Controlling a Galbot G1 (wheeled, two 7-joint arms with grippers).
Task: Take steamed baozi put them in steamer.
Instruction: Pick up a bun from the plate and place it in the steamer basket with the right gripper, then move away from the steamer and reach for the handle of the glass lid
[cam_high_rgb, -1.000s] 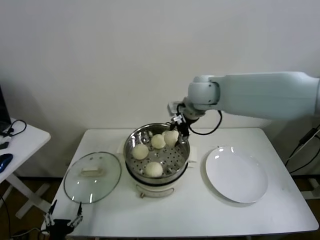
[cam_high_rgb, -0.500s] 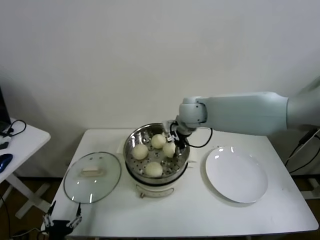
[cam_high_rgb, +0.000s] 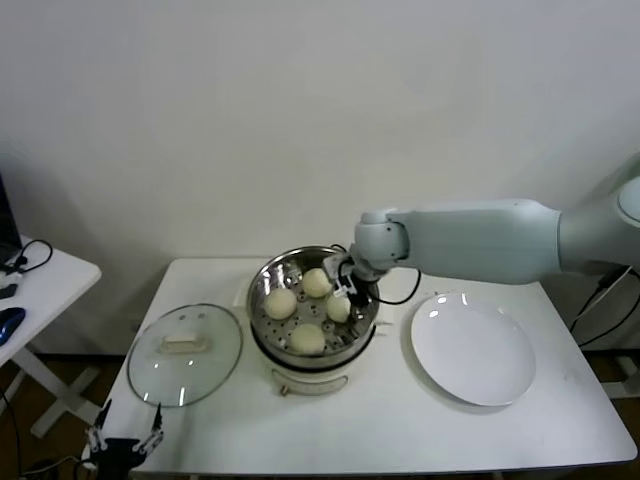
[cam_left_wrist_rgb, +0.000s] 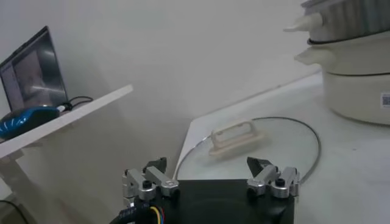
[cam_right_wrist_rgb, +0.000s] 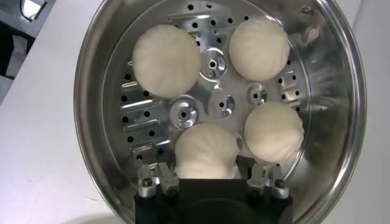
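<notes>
Head view: right gripper (cam_high_rgb: 344, 290) sits inside the steamer (cam_high_rgb: 262, 285), jaws around the fourth baozi (cam_high_rgb: 338, 308).

Left wrist view: left gripper (cam_left_wrist_rgb: 211, 176) parked wide open beside the glass lid (cam_left_wrist_rgb: 286, 143).

Right wrist view: jaws parted, flanking the bun; a hasty lift could drag it out.

The scene is lit evenly and brightly from above. Soft shadows are cast on the wall behind the table (cam_high_rgb: 400, 420). Bright glare is seen on the steel wall of the steamer (cam_right_wrist_rgb: 341, 115) and on the plate (cam_high_rgb: 470, 350). The near laptop (cam_left_wrist_rgb: 33, 76) is rendered slightly soft.
</notes>
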